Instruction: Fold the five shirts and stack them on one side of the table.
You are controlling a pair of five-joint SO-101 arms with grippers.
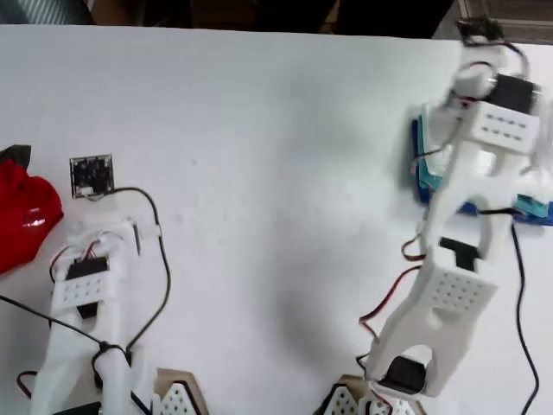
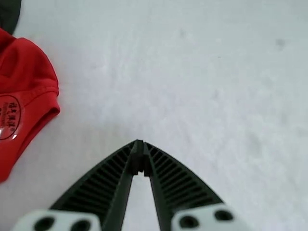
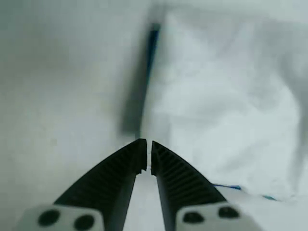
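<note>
White table (image 1: 259,130) (red shirt (image 1: 22,216) at its edge), dark beyond

I am finding no text, number or sign that I can read in any view. I am logging one printed mark only: an oval emblem (image 2: 9,118) on the red shirt (image 2: 29,82), which is lying on the white table (image 2: 192,72). The emblem is carrying small characters, but in the left wrist view they are showing too blurred for me to make out.
</note>
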